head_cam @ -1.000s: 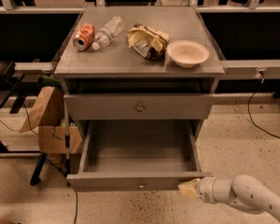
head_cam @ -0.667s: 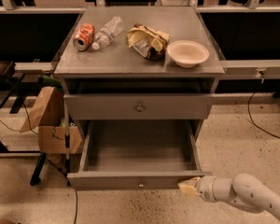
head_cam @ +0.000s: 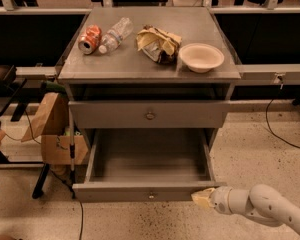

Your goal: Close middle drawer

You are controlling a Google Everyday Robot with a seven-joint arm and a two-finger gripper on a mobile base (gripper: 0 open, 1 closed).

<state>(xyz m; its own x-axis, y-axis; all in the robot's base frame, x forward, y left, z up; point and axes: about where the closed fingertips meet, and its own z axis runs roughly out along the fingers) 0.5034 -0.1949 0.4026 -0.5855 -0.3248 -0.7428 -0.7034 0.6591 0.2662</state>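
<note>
The middle drawer (head_cam: 115,191) is pulled far out of the gray cabinet, low down near the floor. Its long gray tray (head_cam: 150,154) holds nothing, and its low flat front panel has a small round knob (head_cam: 151,195) at the centre. My gripper (head_cam: 202,199) comes in from the lower right on a white arm (head_cam: 260,209). Its yellowish tip is at the right end of the drawer's front panel, touching or nearly touching it. Above, a taller-fronted gray drawer (head_cam: 190,115) with a brassy knob is pushed in.
On the cabinet top (head_cam: 140,64) lie a red can (head_cam: 90,38), a plastic bottle (head_cam: 115,34), a crumpled snack bag (head_cam: 157,44) and a beige bowl (head_cam: 201,57). A brown paper bag and a box (head_cam: 50,129) stand left of the cabinet. A cable (head_cam: 280,131) runs over the floor at right.
My gripper has edged slightly forward toward the cabinet. The drawer has moved in slightly.
</note>
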